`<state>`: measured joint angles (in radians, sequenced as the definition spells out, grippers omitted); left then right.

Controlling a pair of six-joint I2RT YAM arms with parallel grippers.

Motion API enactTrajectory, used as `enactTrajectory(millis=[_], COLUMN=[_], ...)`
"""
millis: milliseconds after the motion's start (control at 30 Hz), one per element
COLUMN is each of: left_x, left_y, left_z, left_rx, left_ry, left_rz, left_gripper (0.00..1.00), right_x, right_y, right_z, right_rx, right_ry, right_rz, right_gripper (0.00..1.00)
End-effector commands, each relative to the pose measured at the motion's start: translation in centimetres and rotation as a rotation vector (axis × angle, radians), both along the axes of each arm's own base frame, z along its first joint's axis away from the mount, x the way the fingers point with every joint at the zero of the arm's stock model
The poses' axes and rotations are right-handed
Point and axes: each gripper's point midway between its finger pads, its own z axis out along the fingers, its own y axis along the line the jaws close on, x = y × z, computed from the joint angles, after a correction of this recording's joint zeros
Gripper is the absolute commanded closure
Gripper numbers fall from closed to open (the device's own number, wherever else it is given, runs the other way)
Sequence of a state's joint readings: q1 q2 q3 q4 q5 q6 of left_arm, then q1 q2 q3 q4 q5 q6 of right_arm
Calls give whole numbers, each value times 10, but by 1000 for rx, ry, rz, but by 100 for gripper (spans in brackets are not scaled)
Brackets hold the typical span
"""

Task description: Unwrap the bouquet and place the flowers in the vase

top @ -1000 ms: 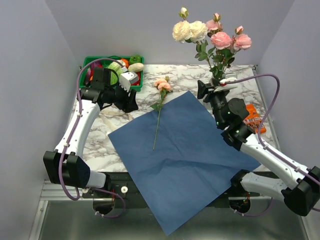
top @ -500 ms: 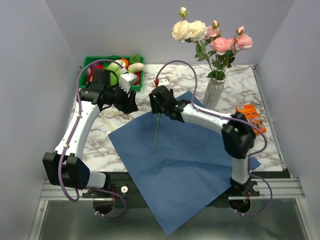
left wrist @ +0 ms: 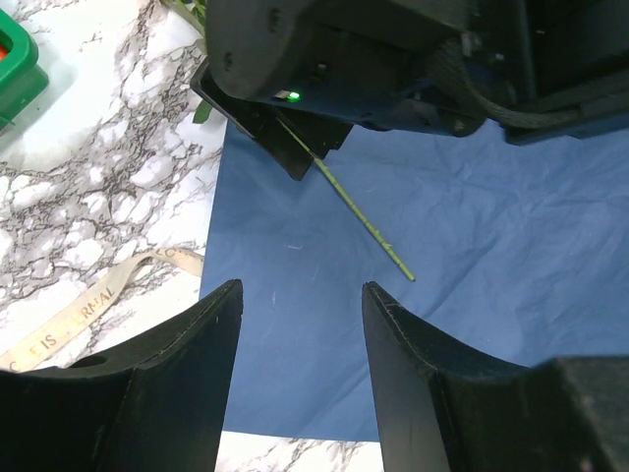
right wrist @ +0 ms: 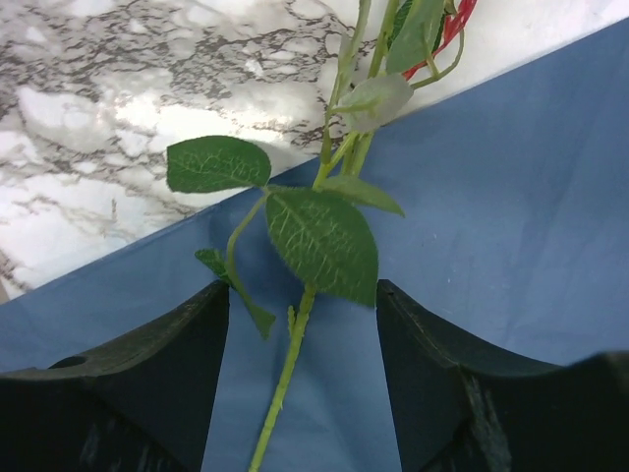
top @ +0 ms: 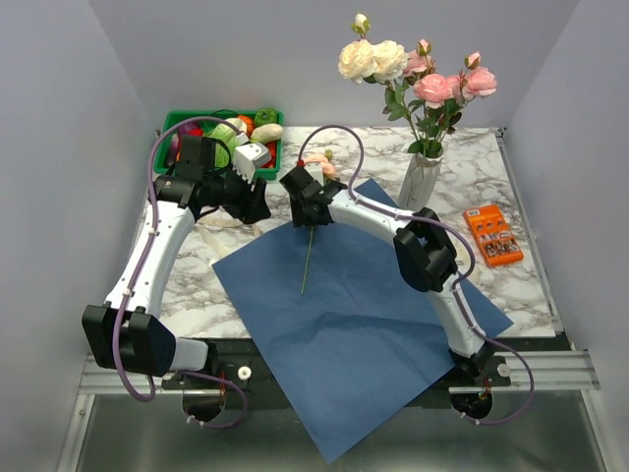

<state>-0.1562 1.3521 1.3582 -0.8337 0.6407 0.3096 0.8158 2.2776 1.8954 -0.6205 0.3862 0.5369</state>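
Right claw swung over rose stem at paper edge, released; left claw open.

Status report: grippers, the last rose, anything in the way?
Left gripper open, empty, over blue paper's edge. Right gripper open, straddling the loose rose. Rose flat on paper; other flowers in vase. Ribbon beside paper, by left gripper.

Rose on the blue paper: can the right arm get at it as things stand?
Probably yes. The right gripper hangs open over the rose, straddling its stem; nothing on the blue paper looks to be in the way.
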Motion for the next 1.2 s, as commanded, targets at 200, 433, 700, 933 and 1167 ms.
enactTrajectory(millis=[200, 433, 700, 933, 1167], left_x=[-6, -7, -7, -2, 10], left_y=[0, 3, 5, 7, 20], left_z=[9, 7, 5, 11, 22], left_rx=[-15, 2, 8, -47, -95], left_ry=[-35, -43, -43, -31, -9], left_rz=[-20, -27, -32, -18, 44], left_gripper=[39, 39, 39, 39, 39], right_x=[-4, -2, 0, 13, -12], right_y=[-6, -4, 1, -3, 9], right_z=[-35, -41, -13, 83, 236], right_rx=[-14, 3, 70, 219, 404], right_ry=[127, 124, 75, -162, -573], right_rz=[-48, -55, -62, -59, 276], right_gripper=[41, 66, 99, 99, 99])
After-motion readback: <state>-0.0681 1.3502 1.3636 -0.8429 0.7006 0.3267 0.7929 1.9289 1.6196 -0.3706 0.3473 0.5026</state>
